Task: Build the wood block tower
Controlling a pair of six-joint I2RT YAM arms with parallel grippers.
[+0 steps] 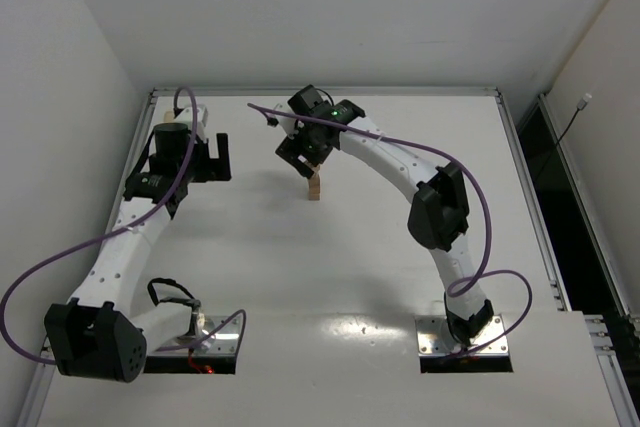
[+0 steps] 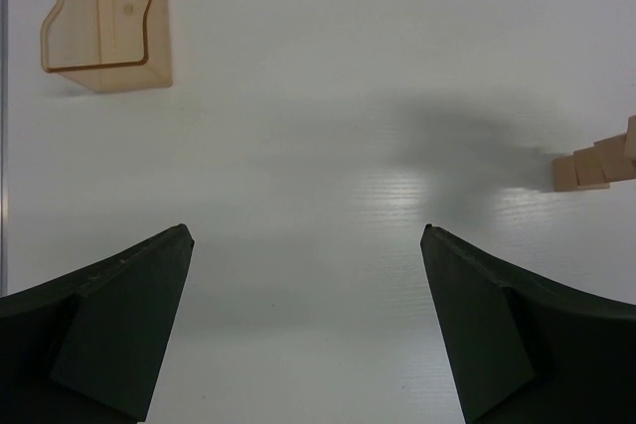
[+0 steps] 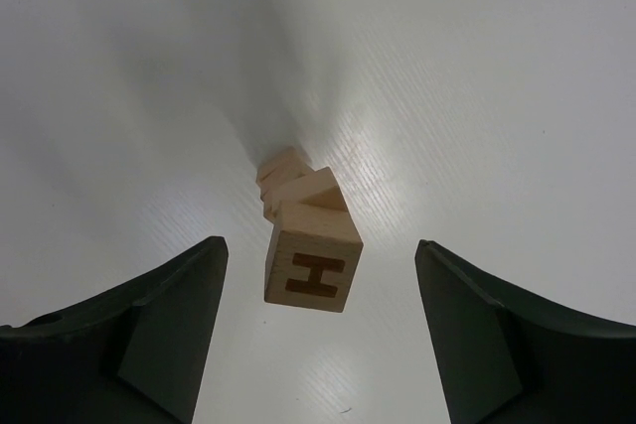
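Note:
The wood block tower [image 1: 314,187] stands as a thin column of small tan cubes at the table's back middle. In the right wrist view I look down on it; its top cube [image 3: 313,270] bears a brown letter H, and the cubes below are slightly twisted. My right gripper [image 1: 298,162] hangs over the tower, open, its jaws [image 3: 321,242] wide on either side of the top cube and not touching it. My left gripper [image 1: 222,157] is open and empty to the tower's left. The tower's lower cubes [image 2: 596,161] show at the right edge of the left wrist view.
A pale translucent tan box [image 2: 104,17] lies on the table ahead and left of the left gripper. Metal rails [image 1: 520,147] edge the white table, with walls behind them. The arm base plates [image 1: 462,347] sit at the near edge.

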